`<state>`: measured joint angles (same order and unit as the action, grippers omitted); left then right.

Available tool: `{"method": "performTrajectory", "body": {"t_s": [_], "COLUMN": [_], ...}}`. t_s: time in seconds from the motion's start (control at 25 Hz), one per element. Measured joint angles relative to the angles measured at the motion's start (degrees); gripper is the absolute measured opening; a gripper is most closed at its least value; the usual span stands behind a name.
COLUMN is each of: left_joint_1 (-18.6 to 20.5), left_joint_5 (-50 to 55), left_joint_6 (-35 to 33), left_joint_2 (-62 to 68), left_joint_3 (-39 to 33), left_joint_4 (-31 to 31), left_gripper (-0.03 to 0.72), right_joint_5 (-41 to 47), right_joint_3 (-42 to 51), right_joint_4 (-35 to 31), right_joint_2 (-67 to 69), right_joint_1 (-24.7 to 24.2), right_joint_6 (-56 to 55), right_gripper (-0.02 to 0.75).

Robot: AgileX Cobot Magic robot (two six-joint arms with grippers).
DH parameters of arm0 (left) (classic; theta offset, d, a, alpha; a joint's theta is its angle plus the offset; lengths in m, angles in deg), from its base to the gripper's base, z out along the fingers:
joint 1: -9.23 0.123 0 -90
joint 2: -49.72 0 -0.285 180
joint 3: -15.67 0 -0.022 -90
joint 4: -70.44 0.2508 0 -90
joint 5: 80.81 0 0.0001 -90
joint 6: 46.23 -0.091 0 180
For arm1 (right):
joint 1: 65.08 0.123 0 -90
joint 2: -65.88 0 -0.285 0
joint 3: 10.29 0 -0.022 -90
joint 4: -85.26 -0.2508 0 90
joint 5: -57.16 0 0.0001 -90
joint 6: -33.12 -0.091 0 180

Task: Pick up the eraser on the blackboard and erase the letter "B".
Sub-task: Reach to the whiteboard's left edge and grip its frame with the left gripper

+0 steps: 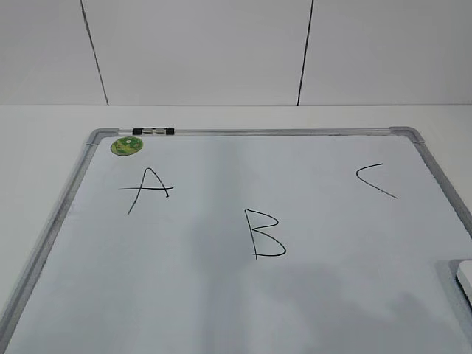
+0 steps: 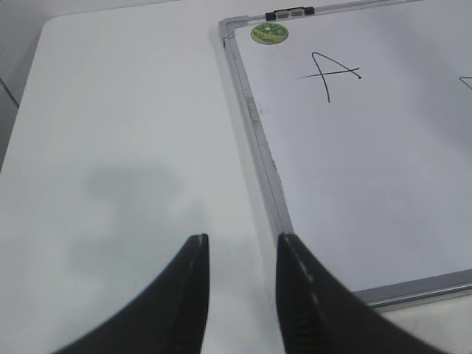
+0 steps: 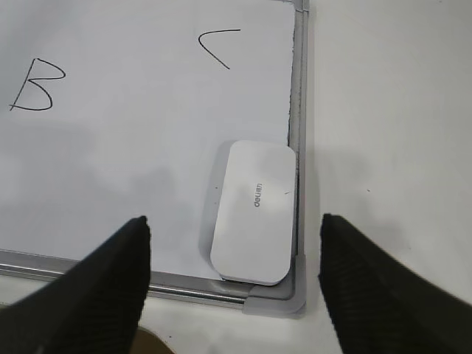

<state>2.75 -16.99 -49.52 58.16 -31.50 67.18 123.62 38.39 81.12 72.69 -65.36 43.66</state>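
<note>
The blackboard (image 1: 310, 295) is a white board in a silver frame, lying flat on the white table. The black letter "B" (image 1: 264, 234) is drawn at its middle and also shows in the right wrist view (image 3: 33, 86). The white eraser (image 3: 254, 212) lies in the board's near right corner against the frame; only its edge shows in the exterior view (image 1: 464, 276). My right gripper (image 3: 234, 243) is wide open above the eraser, not touching it. My left gripper (image 2: 242, 254) is open and empty over the table beside the board's left frame (image 2: 258, 140).
A black "A" (image 1: 146, 189) and a round green sticker (image 1: 127, 145) are at the board's far left. A black "C" (image 1: 376, 179) is at the far right. A small clip (image 1: 153, 131) sits on the far frame. A grey tiled wall stands behind the table.
</note>
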Motion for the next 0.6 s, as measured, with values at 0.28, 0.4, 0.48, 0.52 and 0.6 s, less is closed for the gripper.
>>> {"method": "performTrajectory", "body": {"t_s": [0.28,0.4,0.48,0.52,0.6], "left_joint_1": [0.0,0.0,0.0,0.0,0.0], "left_joint_5": [0.0,0.0,0.0,0.0,0.0], "left_joint_6": [0.0,0.0,0.0,0.0,0.0], "left_joint_2": [0.0,0.0,0.0,0.0,0.0], "left_joint_3": [0.0,0.0,0.0,0.0,0.0], "left_joint_4": [0.0,0.0,0.0,0.0,0.0], "left_gripper": [0.235,0.235,0.235,0.235,0.235], "right_joint_5": [0.0,0.0,0.0,0.0,0.0], "right_joint_3": [0.0,0.0,0.0,0.0,0.0], "right_joint_4": [0.0,0.1,0.1,0.1,0.1], "right_joint_2": [0.0,0.0,0.0,0.0,0.0], "right_joint_1": [0.0,0.0,0.0,0.0,0.0], "right_joint_6": [0.0,0.0,0.0,0.0,0.0], "right_gripper": [0.551,0.551,0.551,0.551,0.551]}}
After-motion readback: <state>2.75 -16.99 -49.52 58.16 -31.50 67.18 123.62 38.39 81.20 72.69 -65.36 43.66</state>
